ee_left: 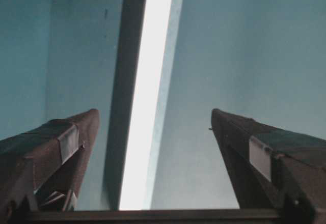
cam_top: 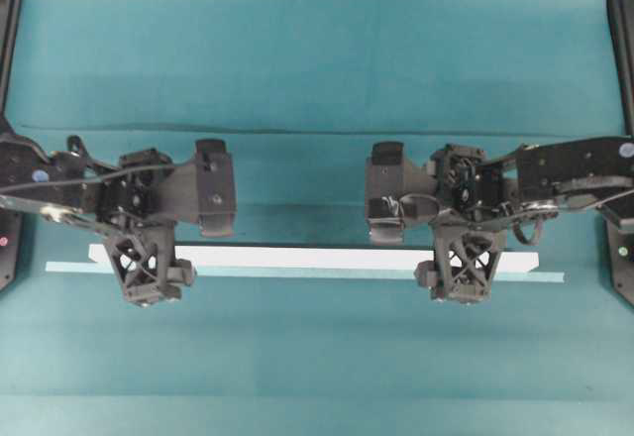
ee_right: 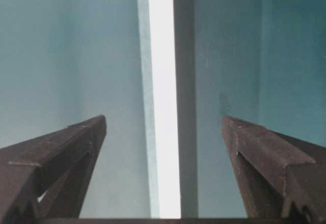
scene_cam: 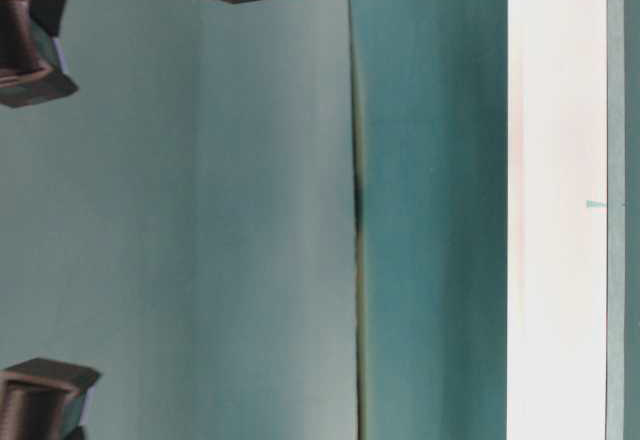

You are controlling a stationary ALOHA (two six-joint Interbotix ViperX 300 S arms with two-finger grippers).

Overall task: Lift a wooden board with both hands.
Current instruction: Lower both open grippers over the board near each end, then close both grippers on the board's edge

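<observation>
Fingers frame each wrist view, spread wide with the board between them. The left end effector [ee_left: 153, 127] is released and grasps nothing; the board [ee_left: 147, 91] runs away from the camera in the gap between its two fingers, clear of both. The right end effector [ee_right: 163, 132] is released too, and the board shows there as a bright stripe midway between its fingers, again untouched.

From overhead, the board [cam_top: 297, 257] lies flat on the teal desk [cam_top: 317, 357], stretched across most of its width, with a thinner pale teal strip [cam_top: 535, 276] just beside its near edge and reaching a little past it on the right. The left end effector [cam_top: 147, 263] sits over the board near its left end and the right end effector [cam_top: 464, 263] near its right end, the two arms mirrored.

In the table-level view, which is turned on its side, the board [scene_cam: 555, 200] appears as a white band against the teal cloth, with the dark finger parts well apart from it.

Judged by this, the lift is not in hand: the board rests on the desk and neither side grips it. Whether this is the approach or the finish I cannot tell. If the former, what remains is to lower both sides, clench on the board together and raise it level.
</observation>
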